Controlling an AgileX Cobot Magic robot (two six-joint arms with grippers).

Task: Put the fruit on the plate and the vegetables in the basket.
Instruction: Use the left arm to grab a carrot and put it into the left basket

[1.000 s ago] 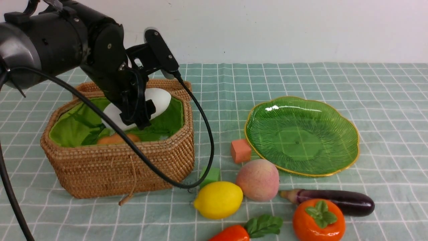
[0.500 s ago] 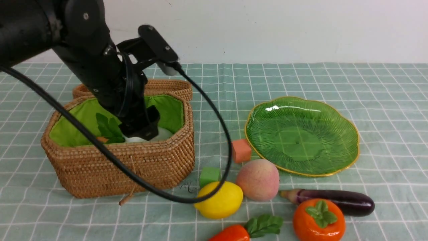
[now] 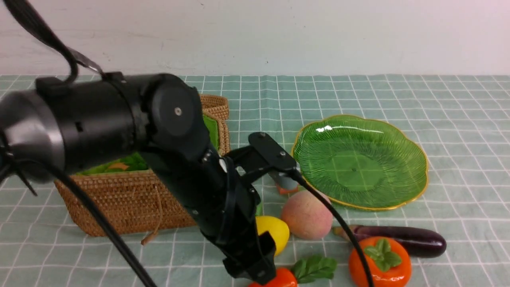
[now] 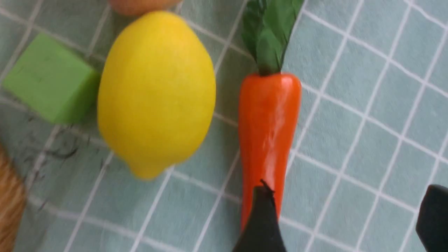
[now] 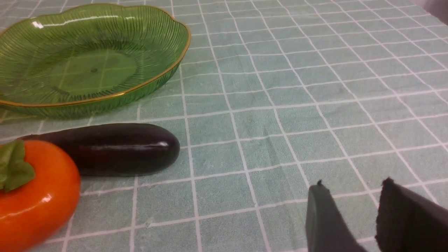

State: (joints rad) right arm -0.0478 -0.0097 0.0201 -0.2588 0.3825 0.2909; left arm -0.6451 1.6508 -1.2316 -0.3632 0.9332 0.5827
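My left gripper hangs low at the table's front, open, over the thin end of the orange-red carrot. One finger overlaps the carrot's tip; only cloth lies between the jaws. The yellow lemon lies beside the carrot, and the peach is just behind it. The persimmon and purple eggplant lie in front of the bare green plate. The wicker basket stands at the left, half hidden by my arm. My right gripper is open over bare cloth.
A green cube sits beside the lemon, and an orange cube peeks out by the plate's rim. My left arm and its cable cross the front left. A checked green cloth covers the table.
My left arm let the white radish go into the basket, then swung forward and down to the carrot at the front. Its jaws are as wide open as before. The right gripper has not moved.
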